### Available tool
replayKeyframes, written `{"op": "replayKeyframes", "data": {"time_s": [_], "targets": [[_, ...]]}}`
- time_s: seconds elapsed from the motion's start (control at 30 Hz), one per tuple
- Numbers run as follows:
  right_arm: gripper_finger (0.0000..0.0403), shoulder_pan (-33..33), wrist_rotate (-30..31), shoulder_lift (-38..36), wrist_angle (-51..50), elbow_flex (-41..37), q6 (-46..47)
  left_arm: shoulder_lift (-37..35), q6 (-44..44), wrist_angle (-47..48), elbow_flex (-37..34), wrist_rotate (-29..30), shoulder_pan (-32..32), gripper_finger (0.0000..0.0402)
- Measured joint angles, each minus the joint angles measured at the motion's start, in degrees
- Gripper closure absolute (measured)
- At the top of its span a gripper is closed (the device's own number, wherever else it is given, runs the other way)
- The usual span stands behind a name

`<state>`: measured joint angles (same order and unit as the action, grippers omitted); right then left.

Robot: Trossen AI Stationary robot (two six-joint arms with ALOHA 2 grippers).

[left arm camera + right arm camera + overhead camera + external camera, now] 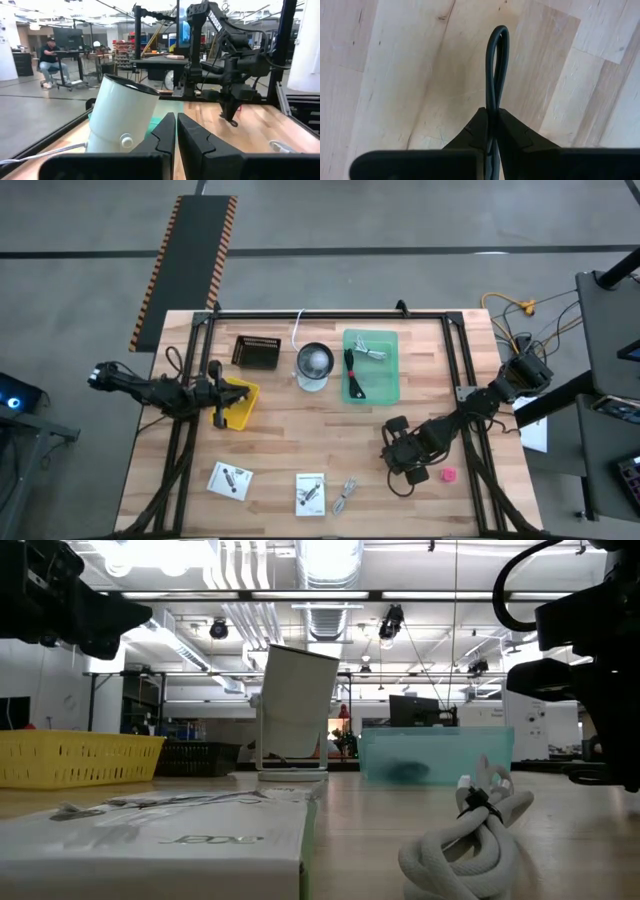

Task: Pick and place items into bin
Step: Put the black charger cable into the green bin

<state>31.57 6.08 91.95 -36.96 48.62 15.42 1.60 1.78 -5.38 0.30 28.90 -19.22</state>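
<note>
Dark cable loop pinched over the pale wooden plank table

My right gripper points down at the wood near the pink-red lump, jaws pinching a thin, smooth dark cable loop that my right wrist view shows best. My left gripper hangs level over the yellow mesh plastic bin, jaws pressed together on nothing. Two white printed cards and a coiled grey cable lie along the near edge.

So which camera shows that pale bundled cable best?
The low view: the pale bundled cable lies close, its coils and black tie plain. The high view shows it small, beside a white card; neither wrist view shows it clearly.
</note>
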Motion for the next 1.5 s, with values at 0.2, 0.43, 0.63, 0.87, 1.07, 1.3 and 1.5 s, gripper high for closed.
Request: {"op": "replayKeyframes", "data": {"time_s": [0.2,0.43,0.63,0.87,1.07,1.3,1.5], "targets": [[0.0390,0.00,0.00,-0.05,0.03,0.00,-0.01,-0.04,0.04,-0.43,0.00,-0.32,0.00,0.0400],[0.0390,0.00,0.00,-0.07,0.03,0.00,-0.01,0.05,0.06,-0.06,-0.02,-0.39,0.00,0.0400],[0.0390,-0.02,1.32,-0.06,0.04,0.00,-0.10,0.65,0.07,-0.09,-0.02,-0.37,0.00,0.0400],[0.0390,-0.80,1.49,-0.07,0.05,0.00,-0.59,2.39,0.09,-0.12,-0.02,-0.39,0.00,0.0400],[0.0390,-2.73,1.58,-0.71,0.16,0.24,-0.69,3.85,0.09,-0.10,-0.02,-0.39,0.00,0.0400],[0.0390,-4.24,1.55,-0.84,-0.15,1.36,-4.94,5.73,0.11,-0.03,-0.02,-0.39,0.00,0.0400],[0.0390,-4.85,1.45,-0.84,-0.12,1.84,-5.33,7.30,0.11,-0.13,-0.02,-0.37,0.00,0.0400]]}}
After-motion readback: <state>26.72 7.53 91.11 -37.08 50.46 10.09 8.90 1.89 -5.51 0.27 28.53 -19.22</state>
